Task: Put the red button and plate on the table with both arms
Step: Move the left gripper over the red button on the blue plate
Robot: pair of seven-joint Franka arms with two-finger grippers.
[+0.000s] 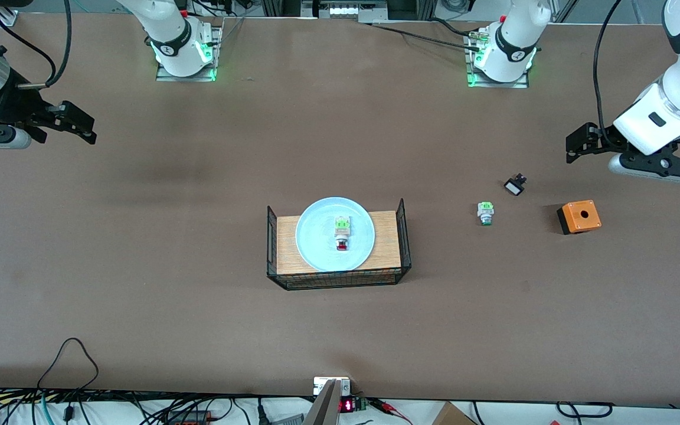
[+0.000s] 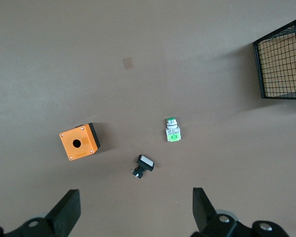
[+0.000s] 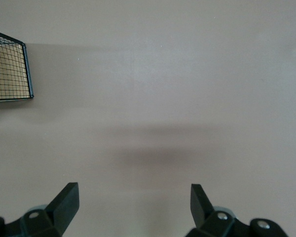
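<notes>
Red button (image 1: 342, 241): we see it lying on the plate (image 1: 316, 248), on the wire rack (image 1: 398, 268).
Left gripper (image 2: 136, 213): fingers spread, over bare surface (image 1: 198, 307).
Right gripper (image 3: 134, 205): fingers spread, empty.

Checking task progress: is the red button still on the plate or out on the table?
On the plate. The red button lies on its side on the plate, which sits on the rack.
</notes>
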